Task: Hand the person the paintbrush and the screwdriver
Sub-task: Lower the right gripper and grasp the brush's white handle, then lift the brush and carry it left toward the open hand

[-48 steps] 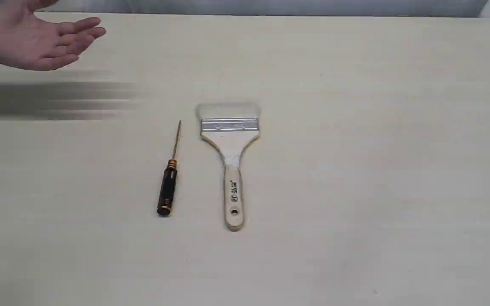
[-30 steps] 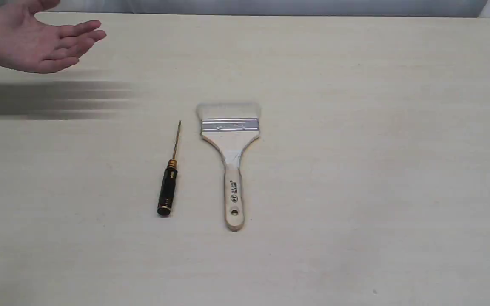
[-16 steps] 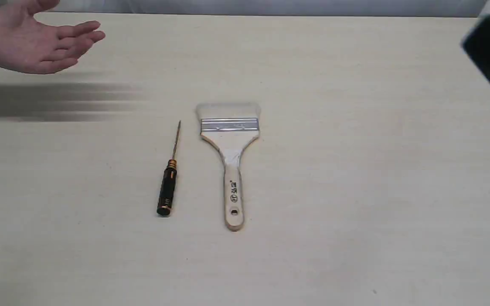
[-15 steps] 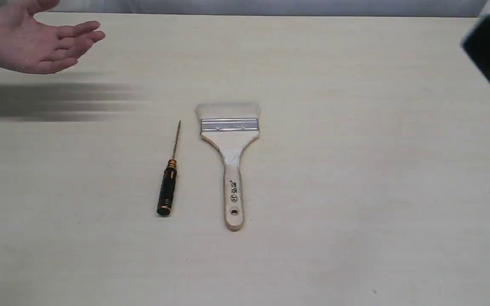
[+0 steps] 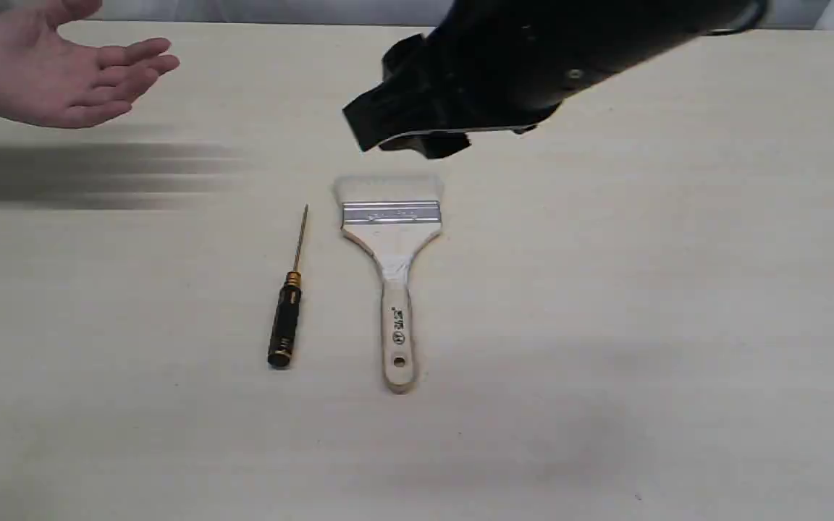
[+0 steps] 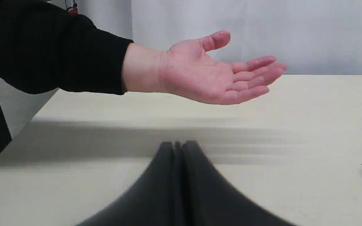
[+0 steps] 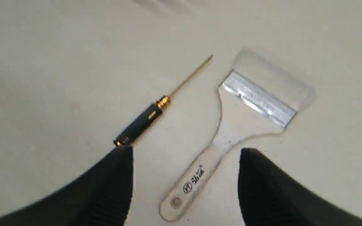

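Right jaws stand spread wide and hold nothing. In the right wrist view their two black fingers [image 7: 112, 188] frame the handle end of the wide flat paintbrush with pale bristles, a silver metal ferrule and a light wooden handle [image 7: 258, 100], which lies flat and untouched on the pale beige surface [image 7: 42, 62]. The slim screwdriver with a black cylindrical handle, gold-orange rings and a thin metal shaft [image 7: 143, 122] lies just beside the brush, and the butt of its handle shows close to one finger. In the exterior view the black right arm [image 5: 504, 65] hangs blurred in the upper middle of the frame, above the surface [image 5: 641, 289] and just beyond the bristle end of the paintbrush [image 5: 393, 275]. The brush lies at the centre of the frame with its bristles toward the top and its printed, holed handle toward the bottom. The screwdriver [image 5: 287, 311] lies just left of it, apart from it and nearly parallel, with its tip toward the top. The person's bare hand [image 5: 48, 72] is held palm up in the upper left of the frame, over a streaked grey shadow [image 5: 91, 170] and well apart from both tools. Left jaws are pressed together on nothing. The left wrist view shows their dark fingers [image 6: 196, 175] low over the surface, facing the open hand [image 6: 206, 75] and its black sleeve [image 6: 58, 50].
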`<action>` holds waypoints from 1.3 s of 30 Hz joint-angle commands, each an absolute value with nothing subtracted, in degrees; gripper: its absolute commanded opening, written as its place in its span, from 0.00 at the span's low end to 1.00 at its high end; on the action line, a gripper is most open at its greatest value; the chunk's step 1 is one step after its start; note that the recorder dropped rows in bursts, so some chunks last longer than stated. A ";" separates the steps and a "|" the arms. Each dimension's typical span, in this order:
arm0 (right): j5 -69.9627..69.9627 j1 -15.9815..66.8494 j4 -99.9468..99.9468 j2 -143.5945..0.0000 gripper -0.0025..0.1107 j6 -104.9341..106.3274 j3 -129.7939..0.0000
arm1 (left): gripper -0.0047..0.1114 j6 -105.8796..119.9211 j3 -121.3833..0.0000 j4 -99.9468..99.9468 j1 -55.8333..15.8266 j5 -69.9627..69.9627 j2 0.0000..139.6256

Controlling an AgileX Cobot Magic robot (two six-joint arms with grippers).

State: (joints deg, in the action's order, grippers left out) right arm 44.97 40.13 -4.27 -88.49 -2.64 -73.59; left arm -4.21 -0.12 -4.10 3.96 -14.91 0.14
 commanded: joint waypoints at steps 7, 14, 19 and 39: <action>53.67 40.13 3.87 -105.16 0.49 -13.30 -81.70 | 0.04 -4.32 0.00 -3.89 3.64 -14.32 0.00; 53.29 40.13 3.63 -113.36 0.49 -16.29 -81.70 | 0.04 -4.32 0.00 -3.89 3.64 -14.32 0.00; 50.58 40.13 1.53 -117.23 0.49 -16.32 -82.06 | 0.04 -4.32 0.00 -4.00 3.64 -14.17 0.00; 37.29 39.74 3.04 -125.83 0.49 -25.53 -82.74 | 0.04 -4.32 0.00 -4.00 3.64 -14.28 0.00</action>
